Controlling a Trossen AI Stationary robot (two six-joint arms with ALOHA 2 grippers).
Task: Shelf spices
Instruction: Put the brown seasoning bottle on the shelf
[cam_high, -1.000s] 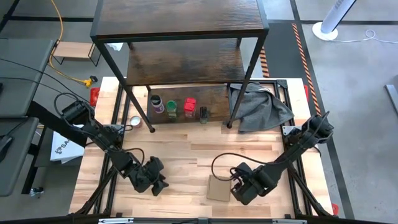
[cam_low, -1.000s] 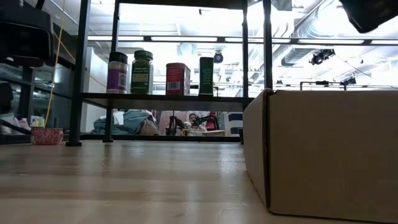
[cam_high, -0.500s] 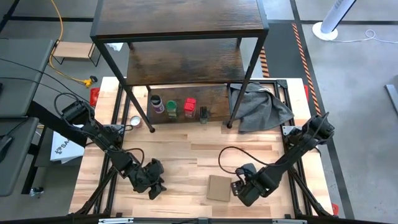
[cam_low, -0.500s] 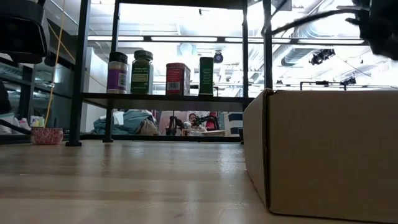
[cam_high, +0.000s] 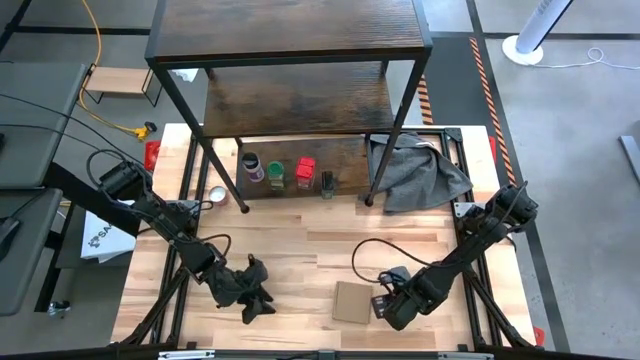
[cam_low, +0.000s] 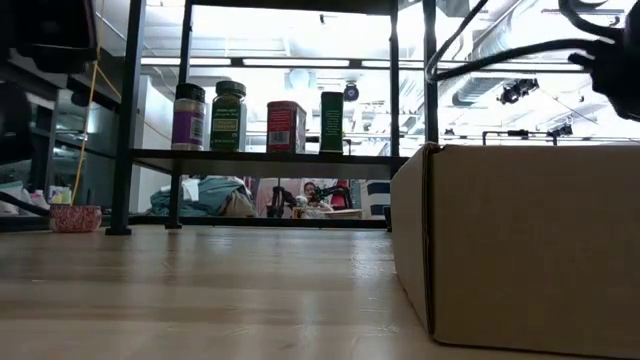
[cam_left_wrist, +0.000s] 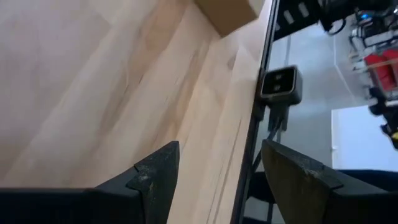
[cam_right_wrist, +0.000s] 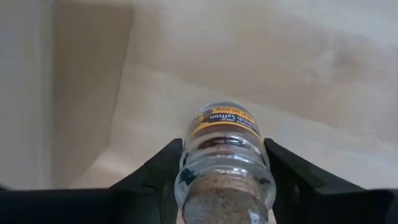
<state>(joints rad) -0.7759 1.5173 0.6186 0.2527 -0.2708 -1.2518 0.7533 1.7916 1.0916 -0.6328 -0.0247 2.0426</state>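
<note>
Between the right gripper's (cam_right_wrist: 224, 186) two dark fingers sits a small clear glass jar (cam_right_wrist: 222, 155), clasped on both sides, cork stopper toward the wrist and base pointing away over the table. Its yellow-banded label reads saffron, and the glass is ribbed and pale. That gripper (cam_high: 392, 308) hangs low near the table's (cam_high: 300, 250) front edge, just beside the flat brown cardboard piece (cam_high: 351, 301) on its left.

On the lowest board of the shelf (cam_high: 290, 30), at the back of the table, four spices stand in a row: a purple-labelled jar (cam_low: 188, 116), a green-lidded jar (cam_low: 228, 116), a red boxy tin (cam_low: 286, 126) and a dark slim container (cam_low: 331, 121), upright and close together.

Left of centre near the front edge, the left gripper (cam_high: 253, 298) hovers over bare wood, fingers (cam_left_wrist: 155, 174) spread apart and holding nothing. A grey cloth (cam_high: 415, 170) lies by the shelf's right leg, and a small pink bowl (cam_high: 217, 195) sits near its left leg.
</note>
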